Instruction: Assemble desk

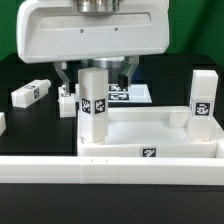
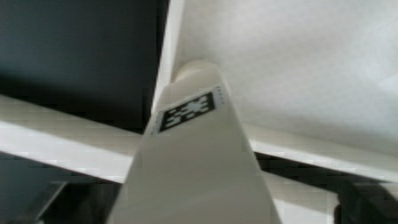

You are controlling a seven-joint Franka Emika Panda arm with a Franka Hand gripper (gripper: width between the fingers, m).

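Observation:
The desk's white rimmed tabletop [image 1: 150,135] lies flat on the black table. One square leg block [image 1: 93,108] stands upright at the tabletop's corner on the exterior view's left, a tag on its front. A second leg [image 1: 203,95] stands upright at the corner on the exterior view's right. My gripper [image 1: 95,80] hangs over the first leg, open, a dark finger [image 1: 62,82] on each side of it. In the wrist view this leg [image 2: 192,150] rises between the fingers of my gripper [image 2: 199,205], with a gap showing on both sides. The tabletop [image 2: 311,80] lies beyond it.
Two loose leg blocks [image 1: 32,92] [image 1: 68,104] lie on the table at the exterior view's left. The marker board [image 1: 128,95] lies behind the gripper. A long white border bar [image 1: 110,172] runs along the front.

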